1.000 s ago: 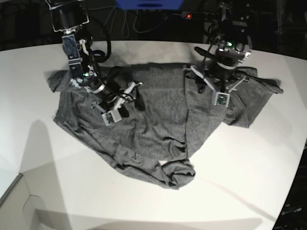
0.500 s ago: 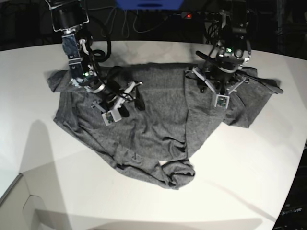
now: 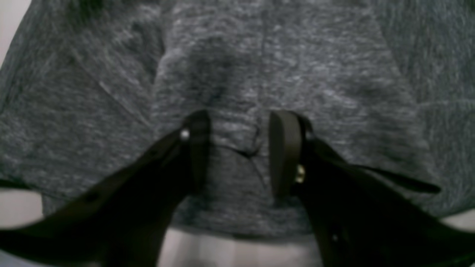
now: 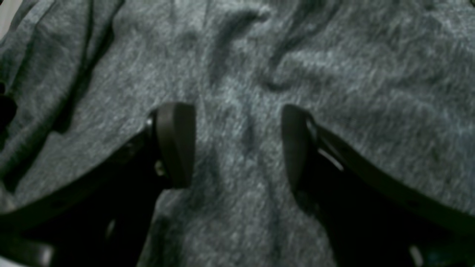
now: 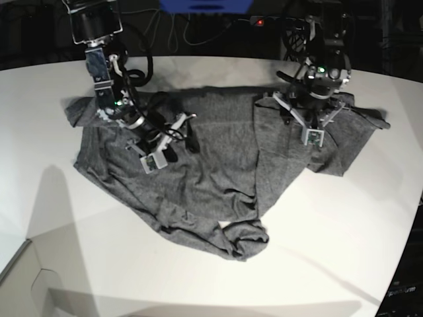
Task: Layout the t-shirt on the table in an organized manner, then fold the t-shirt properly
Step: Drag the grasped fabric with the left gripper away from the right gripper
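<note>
The dark grey t-shirt lies spread but crumpled on the white table, with one corner bunched toward the front. My left gripper is open and low over the shirt's right part. In the left wrist view it straddles a seam of the shirt, close to an edge of the cloth with bare table behind it. My right gripper is open over the shirt's upper left part. In the right wrist view it is just above wrinkled cloth, holding nothing.
A grey flat box corner sits at the front left. A blue object and cables lie behind the table's far edge. The table's curved edge runs down the right side.
My left arm has shifted a little to the right over the shirt. My right arm and the shirt have not visibly moved.
</note>
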Controlling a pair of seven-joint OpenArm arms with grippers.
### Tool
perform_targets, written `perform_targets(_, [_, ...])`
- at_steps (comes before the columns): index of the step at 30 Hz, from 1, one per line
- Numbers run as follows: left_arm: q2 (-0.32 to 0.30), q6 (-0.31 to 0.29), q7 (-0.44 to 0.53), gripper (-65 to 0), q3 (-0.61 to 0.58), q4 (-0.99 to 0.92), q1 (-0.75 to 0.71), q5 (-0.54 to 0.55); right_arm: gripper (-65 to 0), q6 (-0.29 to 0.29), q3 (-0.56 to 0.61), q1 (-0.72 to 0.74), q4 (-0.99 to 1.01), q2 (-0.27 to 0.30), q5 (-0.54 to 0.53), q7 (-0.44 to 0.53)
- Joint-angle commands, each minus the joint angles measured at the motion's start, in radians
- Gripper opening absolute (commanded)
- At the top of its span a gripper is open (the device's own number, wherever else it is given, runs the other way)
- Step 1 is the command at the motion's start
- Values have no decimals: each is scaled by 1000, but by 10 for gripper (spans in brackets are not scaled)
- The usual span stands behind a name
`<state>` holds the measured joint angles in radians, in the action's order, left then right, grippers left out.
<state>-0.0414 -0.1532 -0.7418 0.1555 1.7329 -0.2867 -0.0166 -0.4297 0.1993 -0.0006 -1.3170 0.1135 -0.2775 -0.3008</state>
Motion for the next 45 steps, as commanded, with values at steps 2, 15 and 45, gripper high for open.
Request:
perform_targets(2, [-1,-4,18,-474,0,22,7,8,-280,-10,-1,15,-19,1,-15,22])
perform_targets(15, [-2,0,12,-648,8,220,25,10,-280,-10,-1,15,-19,1,-15,22])
perform_targets(45, [-153,-136,236,-648,137,-735,1001,2,-280,-10,-73,-65,-22,24,-13,24])
